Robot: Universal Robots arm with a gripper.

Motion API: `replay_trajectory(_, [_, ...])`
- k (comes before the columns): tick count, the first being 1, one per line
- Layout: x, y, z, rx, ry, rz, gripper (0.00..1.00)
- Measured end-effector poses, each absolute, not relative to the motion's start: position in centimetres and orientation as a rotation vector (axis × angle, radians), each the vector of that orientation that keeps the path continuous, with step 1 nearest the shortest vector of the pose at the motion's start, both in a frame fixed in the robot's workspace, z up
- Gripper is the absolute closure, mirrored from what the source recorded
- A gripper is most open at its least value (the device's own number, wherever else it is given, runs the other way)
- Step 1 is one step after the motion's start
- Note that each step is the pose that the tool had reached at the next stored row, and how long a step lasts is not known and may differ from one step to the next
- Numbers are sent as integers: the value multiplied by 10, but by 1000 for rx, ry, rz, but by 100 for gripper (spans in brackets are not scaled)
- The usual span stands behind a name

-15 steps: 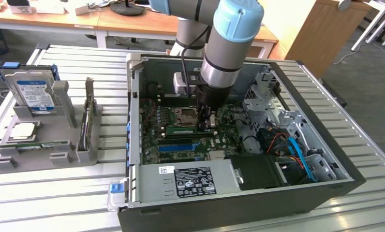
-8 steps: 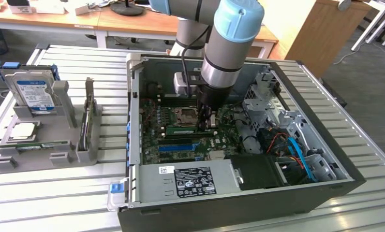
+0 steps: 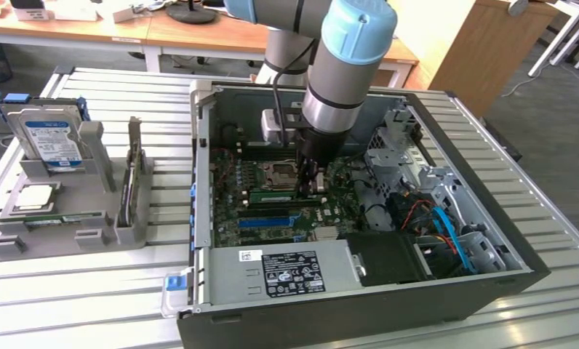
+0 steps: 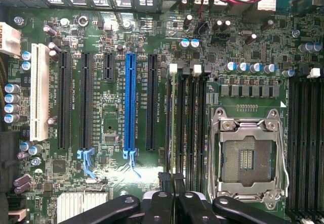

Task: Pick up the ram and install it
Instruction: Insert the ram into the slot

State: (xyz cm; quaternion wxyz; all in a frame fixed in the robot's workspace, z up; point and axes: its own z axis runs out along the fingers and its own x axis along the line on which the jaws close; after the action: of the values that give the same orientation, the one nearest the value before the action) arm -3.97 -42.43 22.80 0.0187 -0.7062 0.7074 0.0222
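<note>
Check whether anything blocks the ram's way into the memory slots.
Nothing visible does. The claw grips the ram right at the empty memory slots beside the processor socket, with no cable or part between them.

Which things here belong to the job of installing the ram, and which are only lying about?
Belong to the job:
- the gripper, shut on the ram
- the ram, edge-on at the memory slots
- the open computer case

Lying about:
- the hard drive and the processor chip, both in the grey holder beside the case
- the blue cables inside the case
</note>
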Motion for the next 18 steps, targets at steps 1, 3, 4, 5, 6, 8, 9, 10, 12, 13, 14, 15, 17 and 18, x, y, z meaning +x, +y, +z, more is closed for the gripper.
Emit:
replay_trajectory(1, [-40,-424,228,-2193,2196,69,88])
replay_trajectory(3, [-40,-424,228,-2193,2196,69,88])
replay_trajectory(4, [-40,-424,228,-2192,2196,69,88])
replay_trajectory(5, [-40,-424,227,-2192,2196,69,88])
replay_trajectory(6, [-40,-424,227,-2192,2196,69,88])
replay_trajectory(8, [-40,-424,226,-2192,2196,69,88])
replay_trajectory(9, [-40,-424,226,-2193,2196,69,88])
replay_trajectory(10, [-40,-424,225,-2193,2196,69,88])
replay_trajectory(12, [-40,-424,224,-2193,2196,69,88])
replay_trajectory(13, [-40,-424,224,-2193,2196,69,88])
replay_trajectory(14, [-40,-424,223,-2193,2196,69,88])
replay_trajectory(15, [-40,-424,223,-2193,2196,69,88])
replay_trajectory(17, [-40,-424,223,-2193,2196,69,88])
replay_trajectory(18, [-40,-424,223,-2193,2196,69,88])
